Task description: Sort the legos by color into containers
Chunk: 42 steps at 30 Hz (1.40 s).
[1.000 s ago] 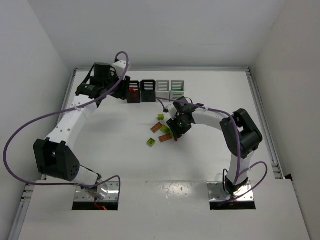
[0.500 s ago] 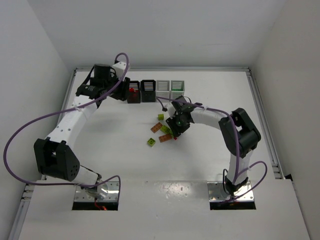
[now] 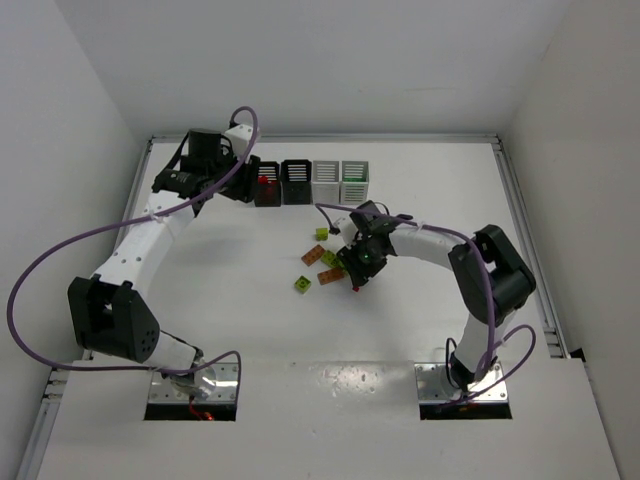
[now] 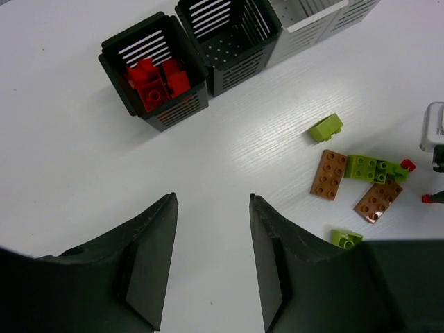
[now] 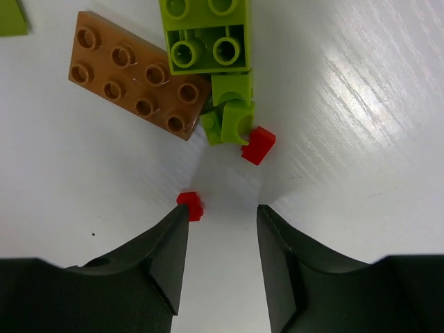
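Observation:
Four bins stand in a row at the back: a black bin (image 3: 267,186) holding red bricks (image 4: 154,73), an empty black bin (image 3: 296,180), and two white bins (image 3: 326,178) (image 3: 355,178). Loose legos lie mid-table: orange-tan plates (image 3: 312,255) (image 5: 135,73), yellow-green bricks (image 3: 321,234) (image 5: 207,35), and two tiny red pieces (image 5: 258,146). My right gripper (image 5: 222,211) is open, low over the table, with one tiny red brick (image 5: 191,205) touching its left fingertip. My left gripper (image 4: 211,201) is open and empty, hovering in front of the black bins.
The loose pile also shows in the left wrist view, with tan plates (image 4: 329,174) (image 4: 378,200) and a lone yellow-green brick (image 4: 346,238). White walls close in the table at the back and sides. The purple cables hang along both arms.
My right gripper has shifted slightly nearer, to the near-right edge of the pile. The left arm has not moved.

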Each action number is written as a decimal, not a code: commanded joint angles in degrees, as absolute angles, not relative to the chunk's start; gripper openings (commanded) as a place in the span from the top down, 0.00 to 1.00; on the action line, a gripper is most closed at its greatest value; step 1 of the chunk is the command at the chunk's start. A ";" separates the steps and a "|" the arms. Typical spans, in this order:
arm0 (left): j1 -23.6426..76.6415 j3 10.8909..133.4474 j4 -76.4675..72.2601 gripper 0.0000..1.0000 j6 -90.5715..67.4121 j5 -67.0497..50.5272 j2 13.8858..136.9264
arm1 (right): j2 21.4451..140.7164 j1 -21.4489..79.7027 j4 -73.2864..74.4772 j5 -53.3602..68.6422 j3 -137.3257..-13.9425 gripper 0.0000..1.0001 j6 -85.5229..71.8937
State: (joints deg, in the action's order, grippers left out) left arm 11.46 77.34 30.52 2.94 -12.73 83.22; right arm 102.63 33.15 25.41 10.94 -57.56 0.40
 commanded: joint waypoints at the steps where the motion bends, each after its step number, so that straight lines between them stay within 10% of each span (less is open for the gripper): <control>1: 10.63 76.90 29.18 0.49 2.99 -13.89 80.95 | 98.80 33.57 24.79 11.43 -57.57 0.55 1.23; 42: 10.63 76.90 29.18 0.49 3.52 -12.83 80.95 | 102.04 38.23 24.26 8.00 -57.83 0.60 2.64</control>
State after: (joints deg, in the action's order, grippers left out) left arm 11.46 77.34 30.55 3.20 -12.62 83.22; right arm 101.54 37.36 25.52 8.38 -55.72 2.96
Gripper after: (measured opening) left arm 0.515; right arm 0.395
